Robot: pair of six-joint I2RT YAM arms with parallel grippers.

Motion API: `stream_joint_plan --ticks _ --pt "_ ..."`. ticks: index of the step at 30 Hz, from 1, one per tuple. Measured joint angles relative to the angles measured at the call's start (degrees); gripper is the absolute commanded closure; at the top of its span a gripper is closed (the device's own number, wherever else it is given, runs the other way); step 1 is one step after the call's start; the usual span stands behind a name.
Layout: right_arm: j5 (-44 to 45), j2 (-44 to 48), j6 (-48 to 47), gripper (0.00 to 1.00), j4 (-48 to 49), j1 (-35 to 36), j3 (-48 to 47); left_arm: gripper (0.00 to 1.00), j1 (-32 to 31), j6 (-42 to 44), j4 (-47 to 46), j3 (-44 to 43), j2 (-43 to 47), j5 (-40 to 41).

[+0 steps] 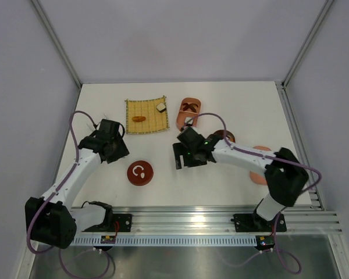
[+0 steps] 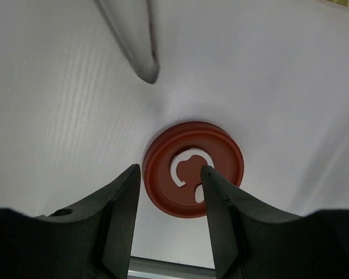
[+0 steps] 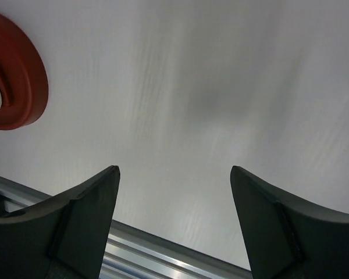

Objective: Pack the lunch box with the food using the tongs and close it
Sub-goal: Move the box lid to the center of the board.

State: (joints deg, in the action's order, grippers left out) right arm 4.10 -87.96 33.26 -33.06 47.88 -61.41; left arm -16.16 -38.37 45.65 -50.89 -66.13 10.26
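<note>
1. Yellow woven mat [image 1: 146, 116] lies toward the far side of the white table [image 1: 238, 104]. On it sit an orange-brown lump [image 1: 139, 119] and, at its far right corner, a white-and-dark block [image 1: 161, 107].
2. Just right of the mat stands the salmon-pink lunch box [image 1: 192, 99], open, with dark brown pieces [image 1: 190, 106] inside.
3. A second block [image 1: 189, 121], also white and dark, sits at the near end of the lunch box. Whether it is inside or just beside cannot be told.
4. The tongs [image 2: 131, 40] show in the left wrist view as a pale, blurred strip on the table. Their tip is near the red disc [image 2: 193, 168] and well apart from the fingers. Neither claw holds them.
5. The left gripper [image 2: 169, 170] has its fingers moderately spread with nothing between them. Through the gap the red disc, marked in white, lies flat on the table.
6. The right gripper [image 3: 174, 170] is spread wide above bare table and pinches nothing. The disc's edge shows at the upper left of its view.
7. From above, the disc lies between the two grippers, nearer the metal rail [image 1: 209, 218] than they are.
8. A salmon-pink flat piece [image 1: 257, 175] lies partly under the right arm. A dark brown round thing [image 1: 228, 136] peeks out beyond that arm.
</note>
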Motion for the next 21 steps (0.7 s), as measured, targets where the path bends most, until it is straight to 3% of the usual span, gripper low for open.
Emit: stream_joint_plan --ticks 6,14,17,21 --pt "-5.6 -18.88 -0.44 0.18 5.92 6.78 -11.13 0.51 5.11 -0.94 1.51 0.52 6.32 0.39" --pt "-9.57 -30.12 -0.59 0.2 8.09 7.39 -23.23 0.5 7.61 -1.57 3.3 -1.95 12.15 2.38" --pt "-10.03 -33.29 -0.94 0.25 8.44 7.87 -27.04 0.5 8.46 -1.53 3.52 -2.8 12.2 2.43" --pt "-10.47 -36.37 -1.55 0.43 8.41 9.29 -30.34 0.5 9.07 -1.51 3.82 -2.86 12.2 2.36"
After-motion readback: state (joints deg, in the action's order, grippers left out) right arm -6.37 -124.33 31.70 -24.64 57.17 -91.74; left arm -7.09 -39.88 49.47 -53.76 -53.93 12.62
